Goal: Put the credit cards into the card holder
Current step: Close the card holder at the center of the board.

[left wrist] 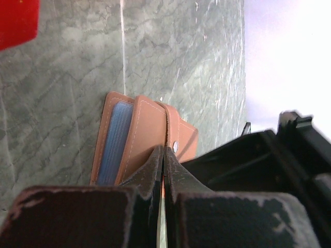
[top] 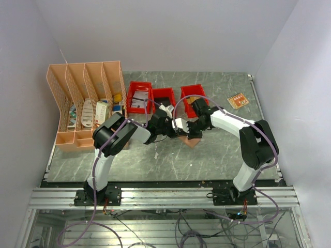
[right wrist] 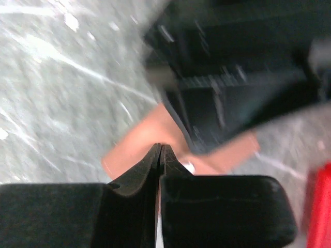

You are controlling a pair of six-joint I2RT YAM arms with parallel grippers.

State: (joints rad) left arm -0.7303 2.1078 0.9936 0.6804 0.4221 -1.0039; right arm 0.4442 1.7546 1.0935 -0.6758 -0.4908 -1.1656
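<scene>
While the wallet (left wrist: 150, 137) lies mid-table (left wrist: 62, 103), a blue card (left wrist: 115, 139) in one panel:
- left gripper (left wrist: 163, 151): clenched at the snap tab
- right gripper (right wrist: 159, 148): clenched at the wallet's edge; grasp unclear

Step, likely: steadying the wallet. Next: keep working on the wallet, the tan card (top: 238, 99) still well apart at right.

Plain white walls (top: 155, 31) are closing in the table (top: 207, 155) on three sides, and soft, even light is falling on its grey-green marbled top. A peach desk organizer (top: 113, 80) is standing at the far left, three red bins (top: 139, 84) sitting beside it. An aluminium rail (top: 165, 197) is running along the near edge.
</scene>
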